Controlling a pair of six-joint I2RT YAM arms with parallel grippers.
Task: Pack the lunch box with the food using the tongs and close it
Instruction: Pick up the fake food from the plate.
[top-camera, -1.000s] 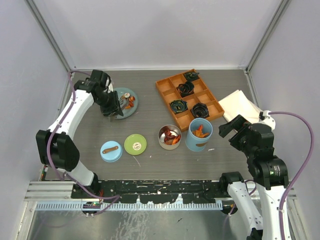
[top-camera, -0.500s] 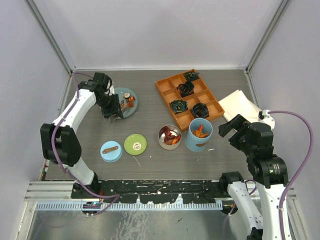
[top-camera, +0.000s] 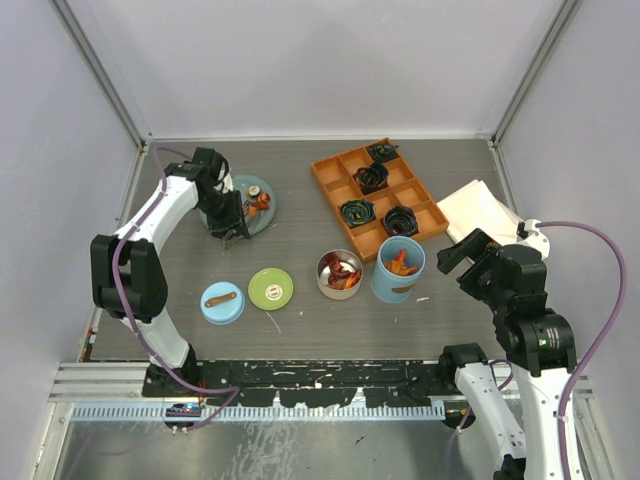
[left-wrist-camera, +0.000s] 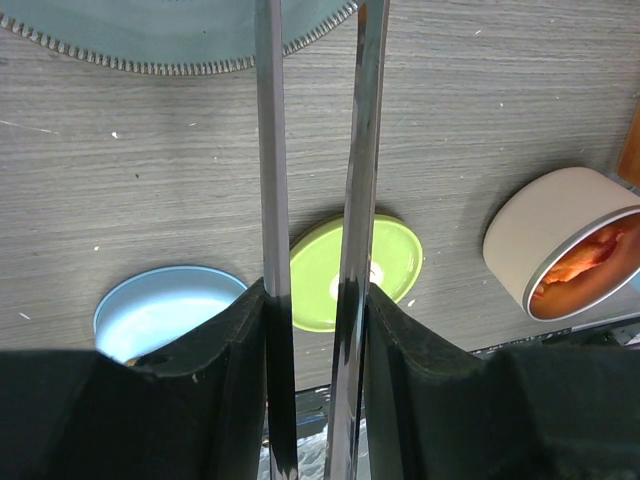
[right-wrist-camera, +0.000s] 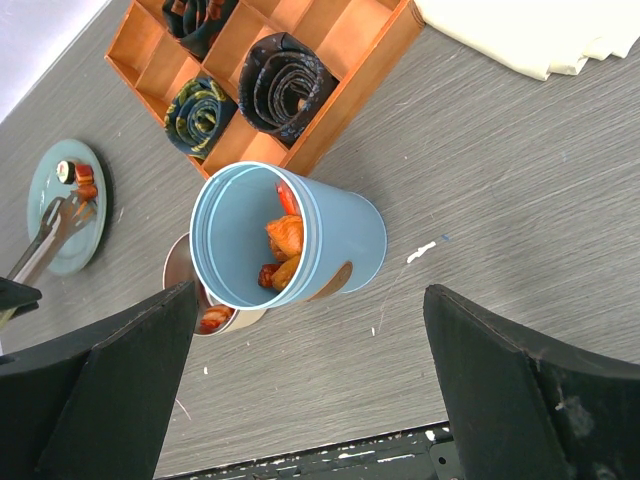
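While the left gripper (left-wrist-camera: 315, 300) clamps the tongs (left-wrist-camera: 362, 150) over the food (right-wrist-camera: 80, 180) on the plate (right-wrist-camera: 85, 240), a slack pinch could spill chunks short of the tin (left-wrist-camera: 530, 225); right gripper (right-wrist-camera: 310, 385) gapes, empty.

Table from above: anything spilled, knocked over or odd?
Nothing is tipped or spilled. One small white scrap lies on the table right of the blue cylinder. The green lid and blue lid lie off their containers, left of the steel tin.

The left end effector (left-wrist-camera: 315, 310) grips partly closed; right end effector (top-camera: 462, 256) gapes wide.
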